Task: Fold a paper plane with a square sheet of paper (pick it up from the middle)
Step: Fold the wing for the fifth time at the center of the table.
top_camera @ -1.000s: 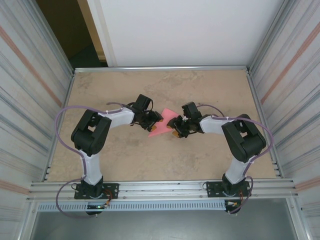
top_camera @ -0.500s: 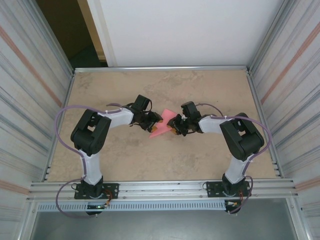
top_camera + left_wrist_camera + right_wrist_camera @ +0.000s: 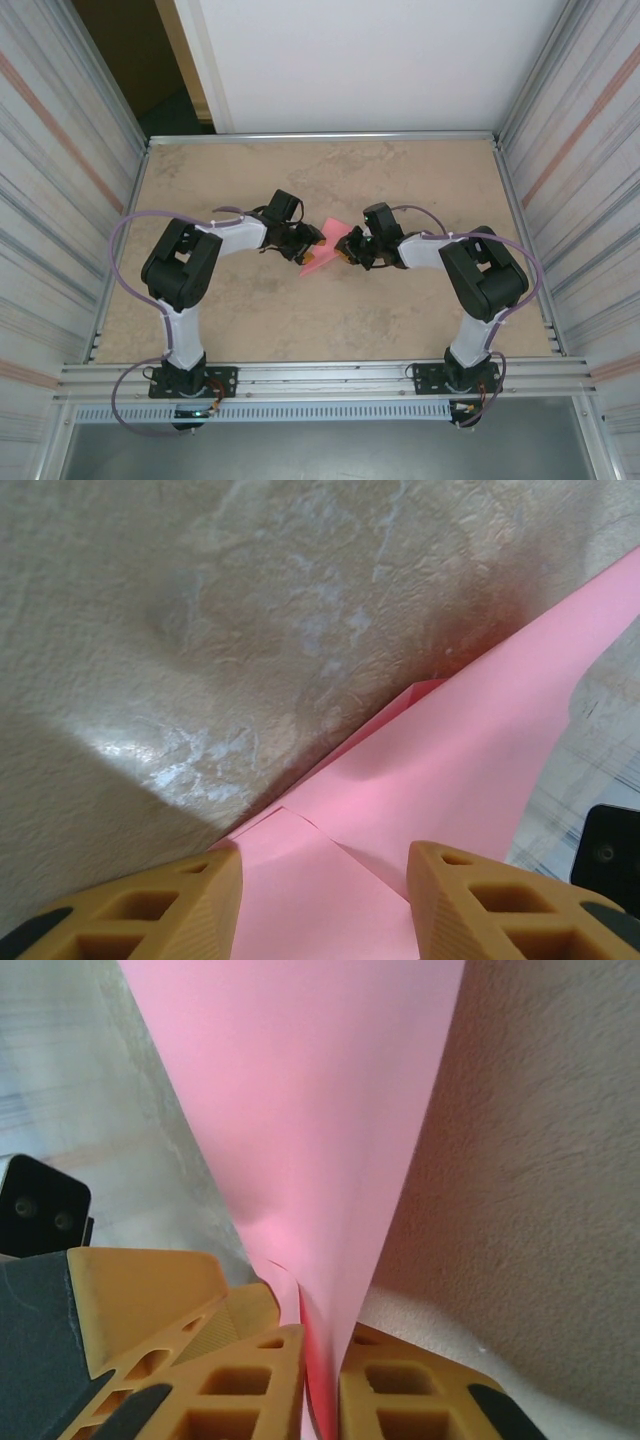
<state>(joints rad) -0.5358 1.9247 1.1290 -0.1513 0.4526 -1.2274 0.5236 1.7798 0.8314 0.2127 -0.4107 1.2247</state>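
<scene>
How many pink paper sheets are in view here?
1. The pink paper lies partly folded in the middle of the table; the right hand pinches its edge. Another could hide beneath it.

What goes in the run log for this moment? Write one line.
stage: mid-fold | pink paper: partly folded, on table | left fingers: open over paper | right fingers: shut on paper

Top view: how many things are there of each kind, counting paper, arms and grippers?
Pink paper: 1, partly folded
Robot arms: 2, left arm and right arm
Grippers: 2, left gripper open over the paper, right gripper shut on it
Total: 5
</scene>
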